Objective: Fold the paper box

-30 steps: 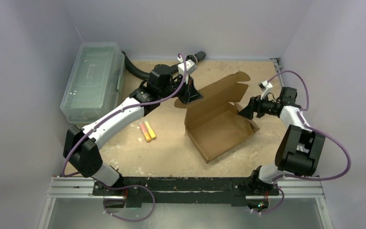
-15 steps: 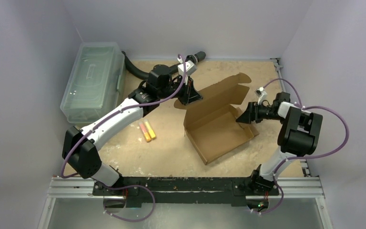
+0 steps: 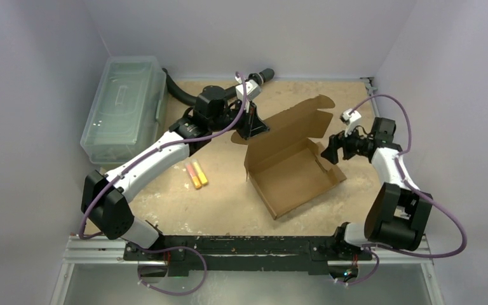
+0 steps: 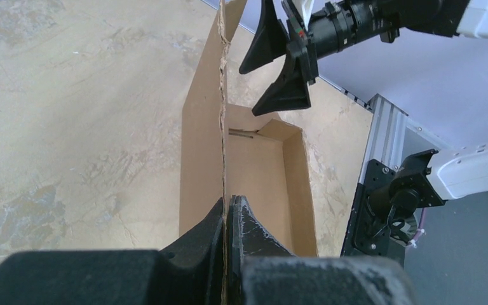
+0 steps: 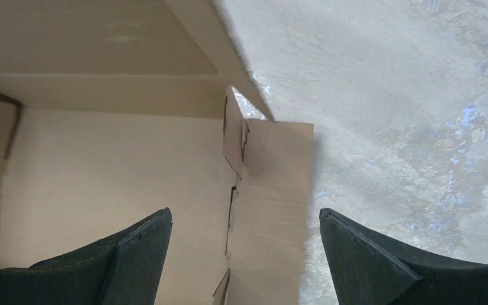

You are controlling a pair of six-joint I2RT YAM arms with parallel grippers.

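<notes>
Paper box (image 3: 292, 175) sits mid-worktop (image 3: 216, 197), roughly half done: tray partly up, lid open, right flap untucked. Your left tool (image 4: 227, 206) is clamped on the lid edge. Right tool (image 5: 244, 216) is spread wide and empty over the flap.

One paper box (image 3: 292, 175), one clear lidded bin (image 3: 124, 105), one black hose (image 3: 179, 91), and two small orange sticks (image 3: 193, 176), possibly markers.

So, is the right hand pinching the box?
No, the right hand is open: its fingers stand wide apart, not closed on the paper box.
</notes>
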